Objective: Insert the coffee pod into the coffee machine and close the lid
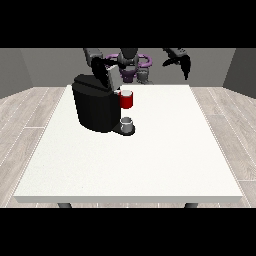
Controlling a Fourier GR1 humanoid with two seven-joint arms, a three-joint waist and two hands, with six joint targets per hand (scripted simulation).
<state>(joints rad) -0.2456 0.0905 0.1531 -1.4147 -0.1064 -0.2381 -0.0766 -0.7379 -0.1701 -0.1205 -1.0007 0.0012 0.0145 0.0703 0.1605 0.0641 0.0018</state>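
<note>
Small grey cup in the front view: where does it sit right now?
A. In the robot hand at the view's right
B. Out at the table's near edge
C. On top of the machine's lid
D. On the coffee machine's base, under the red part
D: the grey cup stands on the coffee machine base, directly below the red part; the robot hand at the view's right hangs apart, above the table.

even, bright, diffuse light; no clear source. desk (150, 160) top uniformly white, no glare. coffee machine (95, 107) near-black, little surface detail, casts almost no shadow. faint darker band along desk's near edge. no edge distortion visible.
</note>
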